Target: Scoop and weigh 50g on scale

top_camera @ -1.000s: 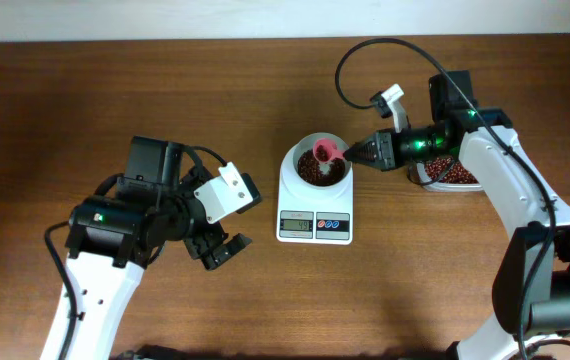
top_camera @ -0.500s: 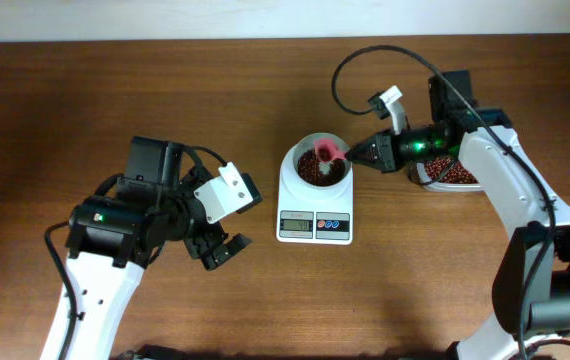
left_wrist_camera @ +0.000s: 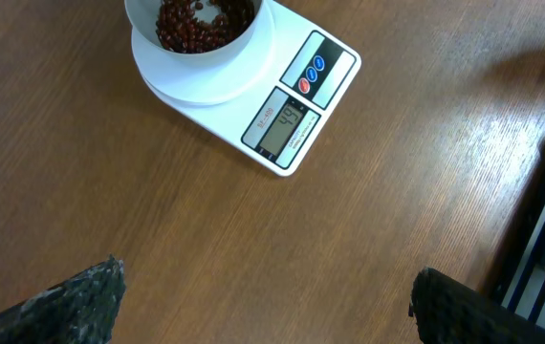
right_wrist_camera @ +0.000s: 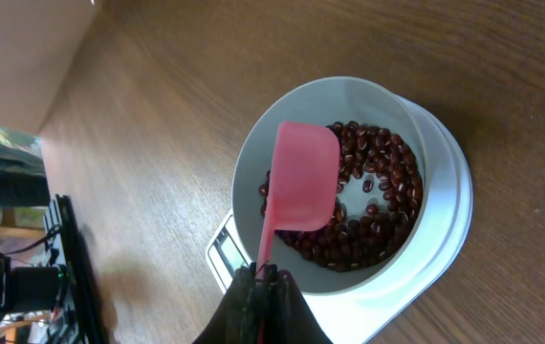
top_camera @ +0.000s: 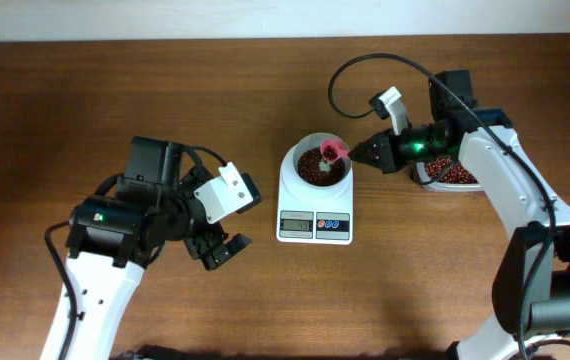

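Observation:
The white scale stands mid-table with a round white bowl on it, and the dark red-brown beans lie inside. My right gripper is shut on the handle of a pink scoop held over the bowl's right rim. In the right wrist view the scoop hangs above the beans, and its visible face carries none. My left gripper is open over bare table, down-left of the scale. In the left wrist view the scale's display seems to read 49.
A clear tub of beans sits at the right, partly under my right arm. A black cable loops above the bowl toward the far edge. Brown tabletop lies on every side of the scale.
My right gripper has stayed nearly in place with the scoop, still over the bowl. The left arm has not moved.

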